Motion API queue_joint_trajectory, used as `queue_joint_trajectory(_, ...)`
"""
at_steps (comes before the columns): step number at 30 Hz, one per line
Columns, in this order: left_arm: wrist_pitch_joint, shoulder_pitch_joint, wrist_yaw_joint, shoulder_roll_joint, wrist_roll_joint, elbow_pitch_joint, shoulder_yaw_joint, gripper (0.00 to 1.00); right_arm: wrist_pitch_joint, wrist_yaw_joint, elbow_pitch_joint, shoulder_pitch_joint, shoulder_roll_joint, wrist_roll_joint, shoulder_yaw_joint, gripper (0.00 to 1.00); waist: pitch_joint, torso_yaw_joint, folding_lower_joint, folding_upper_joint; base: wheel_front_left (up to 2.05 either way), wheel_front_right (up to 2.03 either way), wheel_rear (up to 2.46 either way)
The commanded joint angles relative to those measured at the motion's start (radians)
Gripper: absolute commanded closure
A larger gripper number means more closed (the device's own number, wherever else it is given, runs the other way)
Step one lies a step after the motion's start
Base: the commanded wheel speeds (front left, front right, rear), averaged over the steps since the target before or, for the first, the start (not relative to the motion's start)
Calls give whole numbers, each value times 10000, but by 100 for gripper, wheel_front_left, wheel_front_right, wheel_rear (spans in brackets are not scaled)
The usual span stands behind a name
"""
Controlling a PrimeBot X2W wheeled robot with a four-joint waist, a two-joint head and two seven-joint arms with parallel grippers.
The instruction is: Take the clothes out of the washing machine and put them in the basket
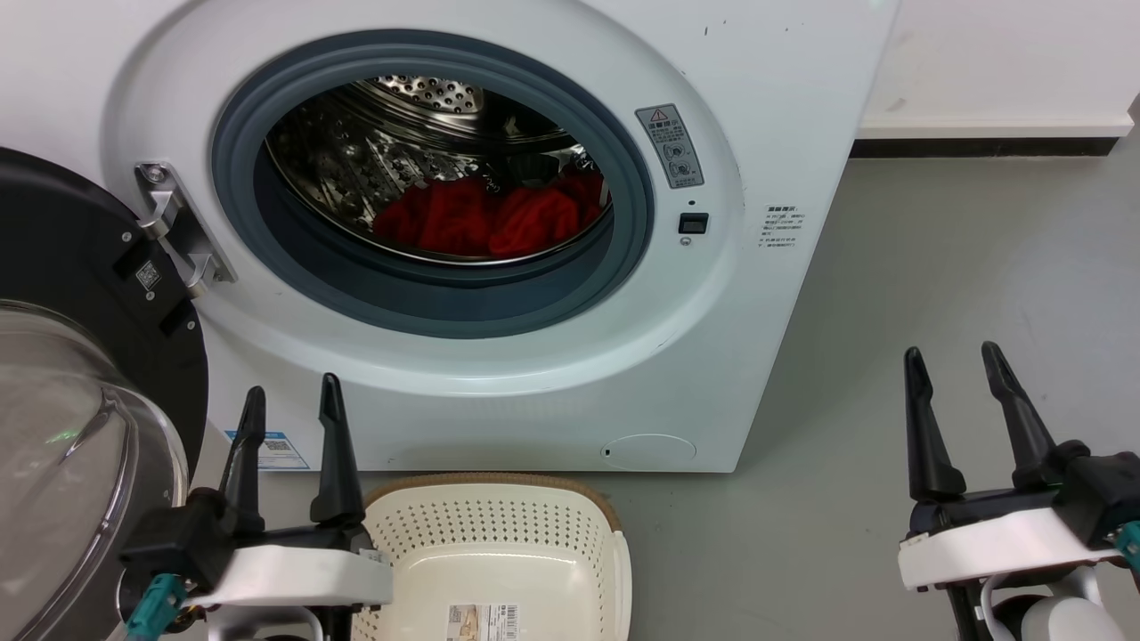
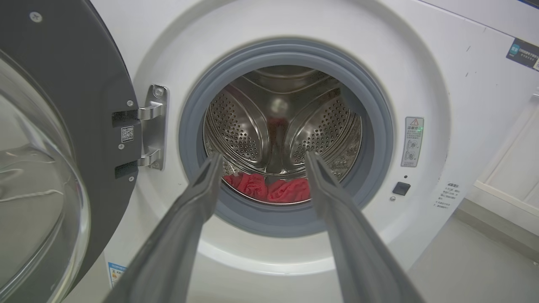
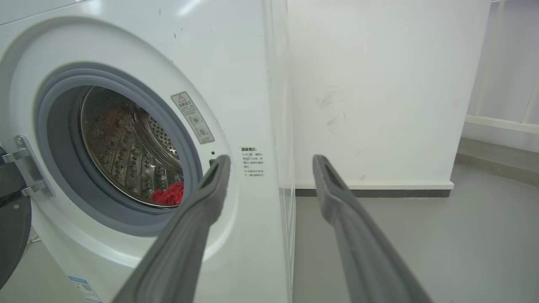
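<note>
Red clothes (image 1: 490, 218) lie at six o'clock in the drum (image 1: 356, 160) of the washing machine (image 1: 534, 392). At its six o'clock, the basket (image 1: 499, 482) holds just a sticker (image 1: 481, 619). Both the left gripper (image 1: 293, 385) and right gripper (image 1: 950, 350) are spread apart, empty.

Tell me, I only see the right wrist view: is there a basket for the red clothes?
Observer: Yes. In the head view a cream basket stands right in front of the washing machine, under its round opening.
Operator: Is anything in it?
Observer: The part I can see holds no clothes, just a sticker on its base.
Operator: Where's my other arm?
Observer: The left gripper is beside the basket's left rim, fingers spread apart and pointing towards the machine.
</note>
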Motion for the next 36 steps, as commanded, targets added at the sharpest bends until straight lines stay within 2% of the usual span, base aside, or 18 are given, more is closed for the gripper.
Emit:
queue_joint_trajectory(1, -103, 49, -27, 22, 292, -37, -67, 0, -91, -3, -48, 24, -52, -283, 51, 0, 13, -2, 0, -1, 0, 0, 0)
queue_joint_trajectory(7, -237, 85, -43, 24, 683, 43, -159, 0, -223, -3, 176, 105, -55, -797, 181, 0, 59, -6, 0, -1, 0, 0, 0)
queue_joint_trajectory(10, -287, 123, -220, 22, 1037, 170, -245, 0, -291, -3, 254, 86, -56, -1087, 234, 0, 66, -11, 0, -1, 0, 0, 0)
queue_joint_trajectory(21, -517, 235, -240, 59, 2203, 687, -484, 0, -505, -3, 535, 187, -60, -1646, 291, 0, 95, -32, 0, -1, 0, 0, 0)
queue_joint_trajectory(36, -780, 252, -306, 100, 3217, 1151, -688, 0, -749, -5, 702, 308, -66, -2549, 348, 0, 188, -59, 0, -1, 0, 0, 0)
